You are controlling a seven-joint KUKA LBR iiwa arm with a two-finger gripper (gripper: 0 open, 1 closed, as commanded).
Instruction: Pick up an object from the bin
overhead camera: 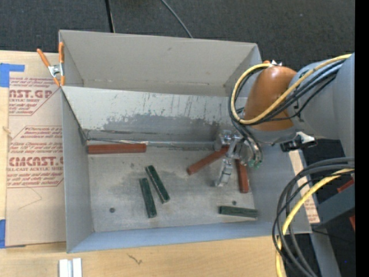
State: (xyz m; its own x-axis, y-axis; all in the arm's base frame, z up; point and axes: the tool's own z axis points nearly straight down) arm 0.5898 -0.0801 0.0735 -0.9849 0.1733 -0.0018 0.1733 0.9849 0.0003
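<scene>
Gripper (pixel 226 169): lowered into grey metal bin (pixel 75 172), wrist tilted; grip state not discernible. Touching at left: slanted reddish-brown stick (pixel 203 163), slim, flat. Just right: second reddish-brown stick (pixel 244 179). Below: dark green stick (pixel 237 211).

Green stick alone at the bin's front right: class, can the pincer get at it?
Probably yes: the green stick lies flat, with nothing on it or between it and the pincer.
</scene>
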